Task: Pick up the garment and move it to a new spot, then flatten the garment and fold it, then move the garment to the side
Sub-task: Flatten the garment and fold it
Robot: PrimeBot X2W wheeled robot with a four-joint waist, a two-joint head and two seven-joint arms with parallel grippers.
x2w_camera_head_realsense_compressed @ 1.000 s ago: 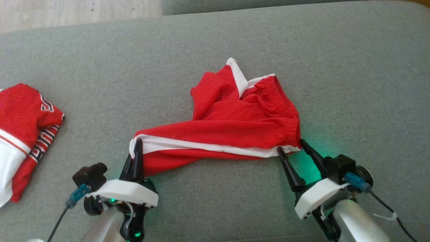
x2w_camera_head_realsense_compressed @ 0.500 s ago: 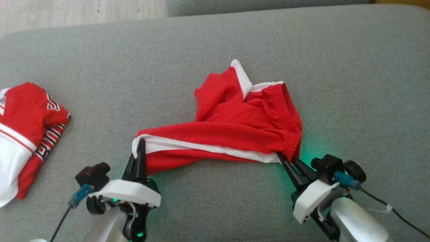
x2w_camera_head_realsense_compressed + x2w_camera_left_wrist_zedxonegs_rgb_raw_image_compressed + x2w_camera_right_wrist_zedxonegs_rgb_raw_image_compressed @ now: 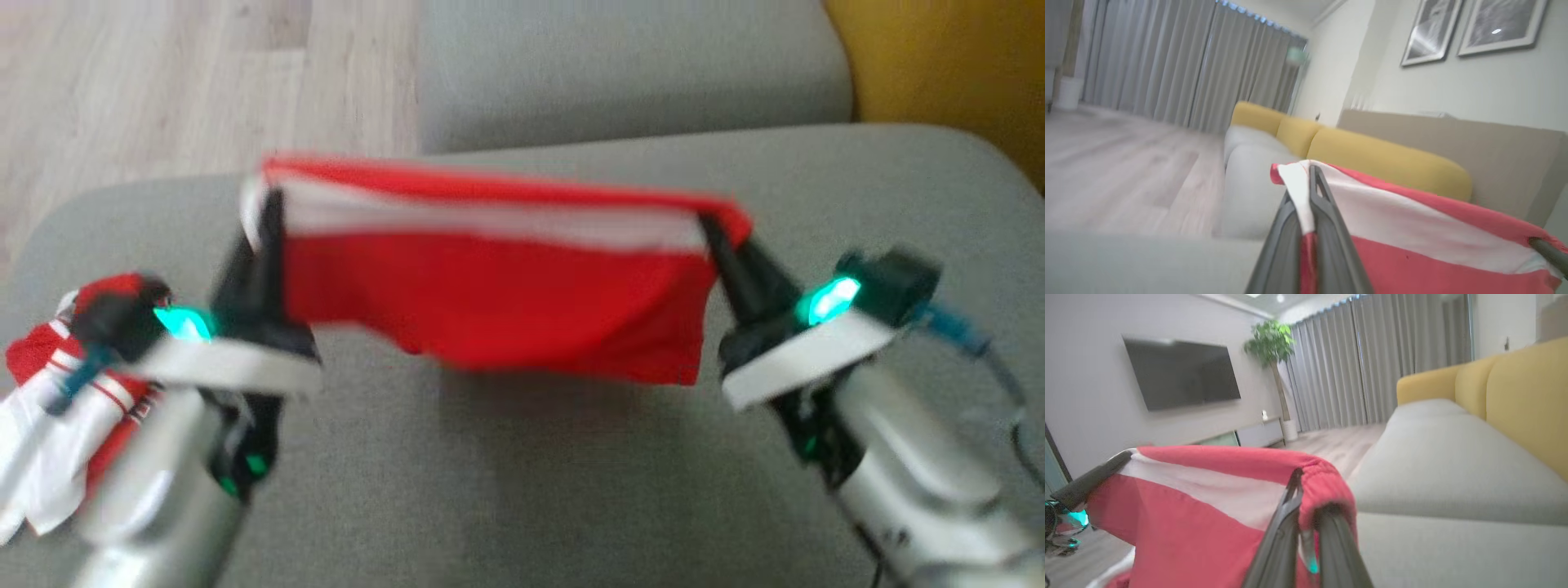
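Observation:
The garment (image 3: 490, 278) is a pair of red shorts with a white side stripe, hanging stretched in the air above the grey sofa seat (image 3: 506, 490). My left gripper (image 3: 265, 208) is shut on its left end, where the white stripe (image 3: 1300, 192) is pinched between the fingers. My right gripper (image 3: 712, 227) is shut on the right end at the gathered waistband (image 3: 1323, 477). The cloth sags below the line between the two grips. The head view is blurred by motion.
A second red and white garment (image 3: 49, 408) lies crumpled at the seat's left edge, partly behind my left forearm. Wooden floor (image 3: 163, 82) lies beyond the seat, another grey cushion (image 3: 620, 73) sits at the back, and a yellow cushion (image 3: 939, 73) at the far right.
My right gripper closed on the waistband end. Both arms then lifted the shorts off the seat and pulled them taut between them. The head camera has tilted up.

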